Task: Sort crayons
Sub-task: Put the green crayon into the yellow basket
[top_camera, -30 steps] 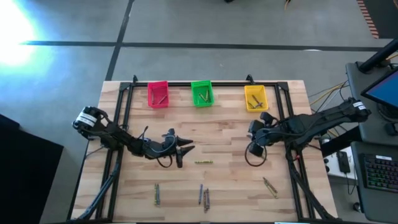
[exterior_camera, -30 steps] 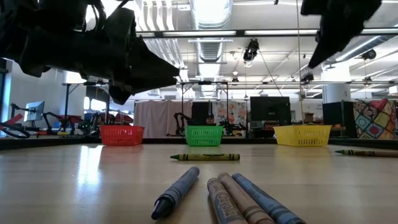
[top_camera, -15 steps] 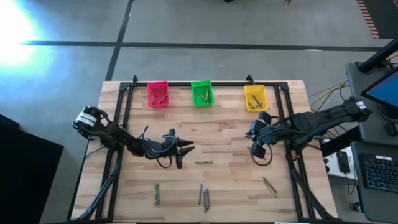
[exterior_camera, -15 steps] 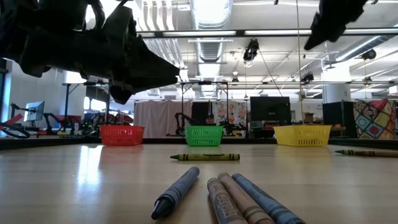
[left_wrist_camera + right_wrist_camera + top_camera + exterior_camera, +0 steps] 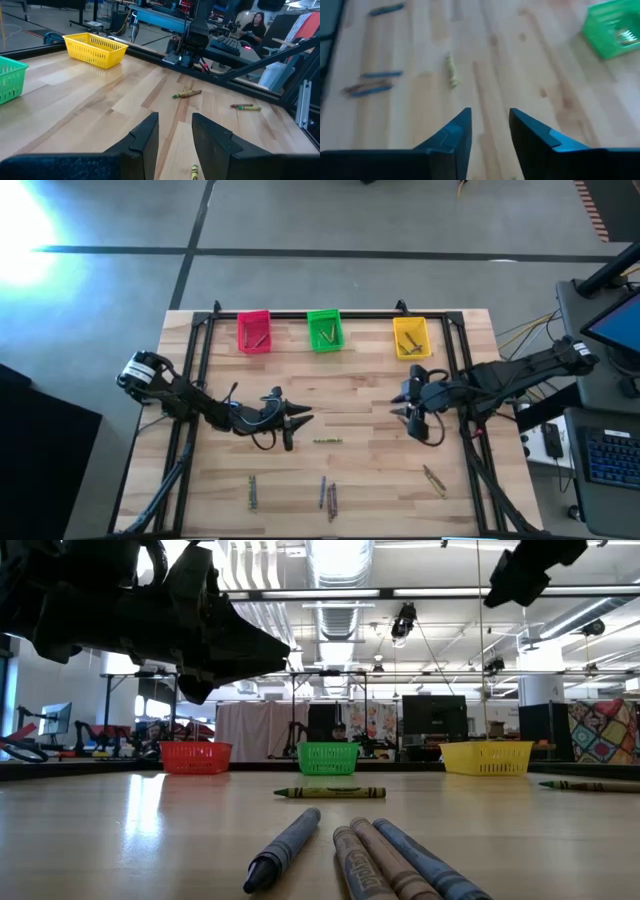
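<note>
Across the table (image 5: 370,405): three bins, several loose crayons (image 5: 327,441); both end effectors part-open, holding nothing.

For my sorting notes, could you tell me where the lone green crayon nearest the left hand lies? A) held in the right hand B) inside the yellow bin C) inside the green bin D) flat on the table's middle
D: the green crayon lies flat on the bare wooden table, just ahead of the left hand and well short of the green bin.
</note>
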